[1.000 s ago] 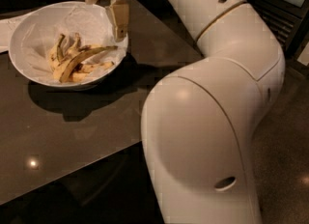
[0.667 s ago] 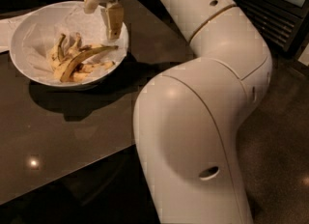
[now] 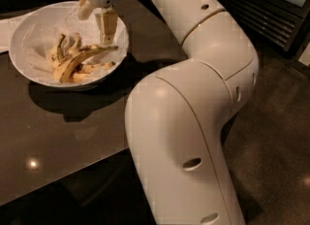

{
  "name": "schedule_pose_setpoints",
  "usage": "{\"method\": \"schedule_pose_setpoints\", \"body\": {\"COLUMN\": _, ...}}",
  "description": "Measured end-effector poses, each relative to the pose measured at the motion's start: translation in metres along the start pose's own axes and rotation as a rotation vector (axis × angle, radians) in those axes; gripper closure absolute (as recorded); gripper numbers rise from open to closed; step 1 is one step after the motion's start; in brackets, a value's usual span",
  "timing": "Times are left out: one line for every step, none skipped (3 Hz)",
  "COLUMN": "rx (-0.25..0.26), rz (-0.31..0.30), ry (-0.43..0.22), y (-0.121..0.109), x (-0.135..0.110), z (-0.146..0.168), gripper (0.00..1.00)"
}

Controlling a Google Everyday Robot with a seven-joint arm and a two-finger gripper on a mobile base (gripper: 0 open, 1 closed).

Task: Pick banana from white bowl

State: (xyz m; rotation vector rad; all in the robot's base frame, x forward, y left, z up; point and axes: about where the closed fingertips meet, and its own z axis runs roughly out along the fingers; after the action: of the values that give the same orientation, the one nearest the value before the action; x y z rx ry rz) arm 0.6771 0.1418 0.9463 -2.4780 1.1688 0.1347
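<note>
The white bowl sits on the dark table at the upper left, lined with crinkled white paper. The banana, a long curved dull-yellow piece with a dark edge, lies across the bowl's middle among shorter pale peel strips. My gripper hangs over the bowl's far right part, just above the banana's right end. Its fingers are apart. One finger points down close to the banana's tip without touching it. Nothing is held.
The dark glossy table has its front edge running from lower left to the middle. A white sheet lies left of the bowl. My big white arm fills the centre and right. Dark slatted furniture stands at the back right.
The gripper has moved a little left and down, closer to the banana. The arm's elbow has swung left with it. The bowl and banana have not moved.
</note>
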Motion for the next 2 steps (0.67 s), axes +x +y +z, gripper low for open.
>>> {"method": "schedule_pose_setpoints", "body": {"rx": -0.021, "rz": 0.013, "ry": -0.067, "y": -0.0041, "x": -0.0107, "z": 0.018, "gripper": 0.3}}
{"method": "schedule_pose_setpoints", "body": {"rx": -0.035, "rz": 0.027, "ry": -0.098, "y": -0.0052, "x": -0.0164, "z": 0.0269, "gripper": 0.3}}
